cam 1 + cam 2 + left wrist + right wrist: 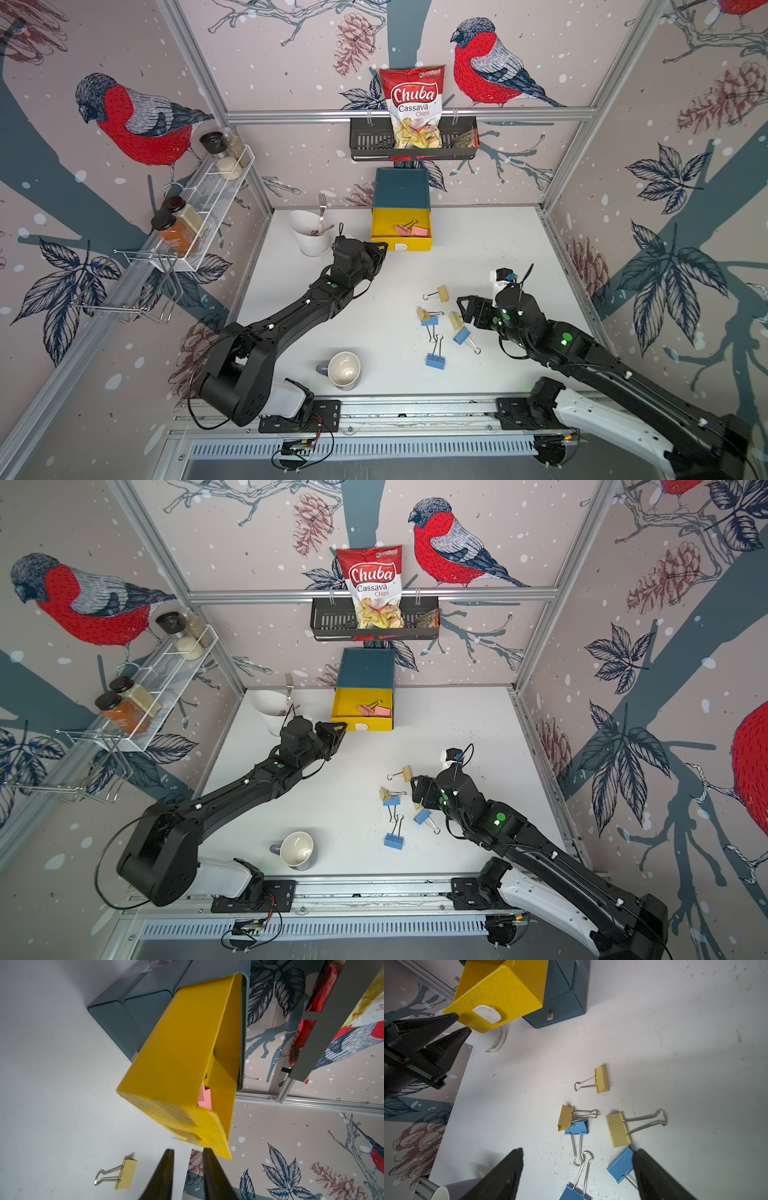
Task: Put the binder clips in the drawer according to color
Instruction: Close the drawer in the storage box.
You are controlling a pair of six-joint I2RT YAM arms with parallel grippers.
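Your left gripper (187, 1150) stands narrow and empty, just short of the yellow drawer (419, 245) front. Your right gripper (578, 1151) is spread wide, holding nothing, by the loose binder clips (431, 321) mid-table. Both top views show you pink clips (376, 710) lying inside the drawer; the left wrist view catches only a sliver. The drawer's long axis runs from wall toward arms, front facing the arms.

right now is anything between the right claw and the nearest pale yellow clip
Nothing covers the pale-yellow clip; the right claw is open well above it. But a blue clip lies close beside it and may get caught too.
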